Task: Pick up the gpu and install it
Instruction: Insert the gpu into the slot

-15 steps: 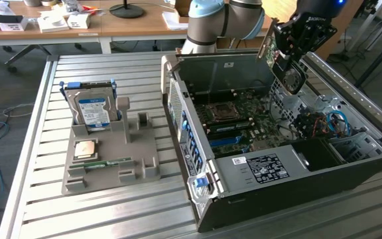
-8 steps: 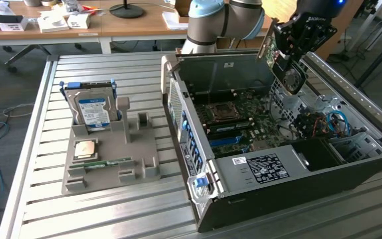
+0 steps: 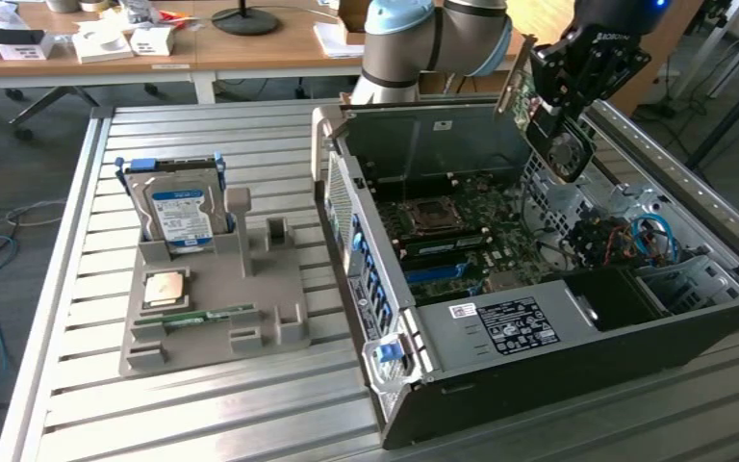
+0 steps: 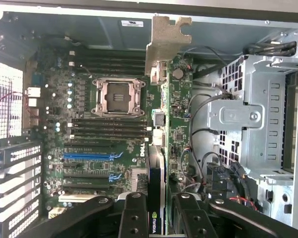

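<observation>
Gripper [image 3: 547, 108] clamped on gpu [image 3: 568, 149] | exterior view: above open case [image 3: 537, 385] | wrist view: edge-on over motherboard [image 4: 89, 148]

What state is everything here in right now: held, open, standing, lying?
gpu: held above the computer case, not yet installed
gripper: shut on the gpu
computer case: lying flat, side open
hard drive: upright in the grey holder
memory stick: standing on its long edge in the holder
</observation>
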Controlling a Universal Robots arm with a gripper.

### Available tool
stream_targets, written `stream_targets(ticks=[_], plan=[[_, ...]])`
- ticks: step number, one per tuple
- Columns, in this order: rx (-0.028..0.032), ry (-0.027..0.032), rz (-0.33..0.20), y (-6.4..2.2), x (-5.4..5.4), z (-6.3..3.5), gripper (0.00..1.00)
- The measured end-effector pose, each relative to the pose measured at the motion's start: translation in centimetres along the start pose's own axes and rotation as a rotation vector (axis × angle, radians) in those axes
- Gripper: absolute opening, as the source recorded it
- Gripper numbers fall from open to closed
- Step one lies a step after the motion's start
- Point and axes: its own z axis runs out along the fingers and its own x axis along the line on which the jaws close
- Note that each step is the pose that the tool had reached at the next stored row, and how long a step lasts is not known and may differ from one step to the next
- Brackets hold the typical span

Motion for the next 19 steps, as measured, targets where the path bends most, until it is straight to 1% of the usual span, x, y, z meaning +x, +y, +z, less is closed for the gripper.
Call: stream_targets(ticks=[5, 19], plan=[[-0.0011, 0.0028, -0.048, 0.00, 0.00, 0.01, 0.26], [-0.0043, 0.0121, -0.211, 0.00, 0.01, 0.04, 0.26]])
